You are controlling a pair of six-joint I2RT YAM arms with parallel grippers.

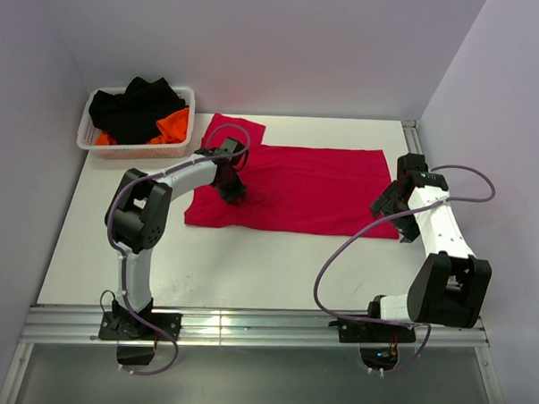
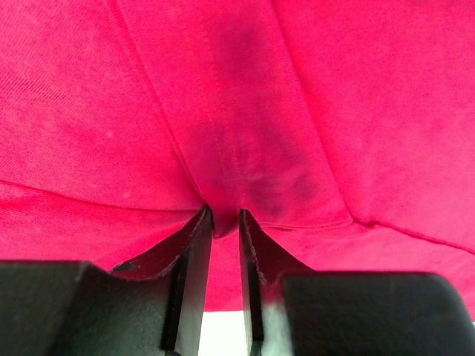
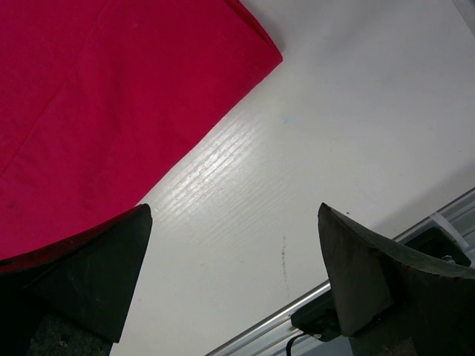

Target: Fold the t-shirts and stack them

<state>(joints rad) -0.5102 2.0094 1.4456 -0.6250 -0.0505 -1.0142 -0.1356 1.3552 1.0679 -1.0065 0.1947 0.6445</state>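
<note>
A crimson red t-shirt (image 1: 315,191) lies spread flat across the middle of the table, one sleeve (image 1: 232,129) pointing to the far left. My left gripper (image 1: 231,196) is down on its left part. In the left wrist view its jaws (image 2: 225,219) stand narrow, with a small ridge of the red t-shirt (image 2: 334,96) between the tips. My right gripper (image 1: 387,210) hovers by the shirt's near right corner. In the right wrist view it (image 3: 234,211) is wide open over bare table, with the red t-shirt (image 3: 111,96) to its left.
A white mesh basket (image 1: 138,149) at the far left corner holds black and orange clothes. An aluminium rail (image 3: 297,315) runs along the table's near edge, close to the right gripper. White walls close in the left, back and right sides.
</note>
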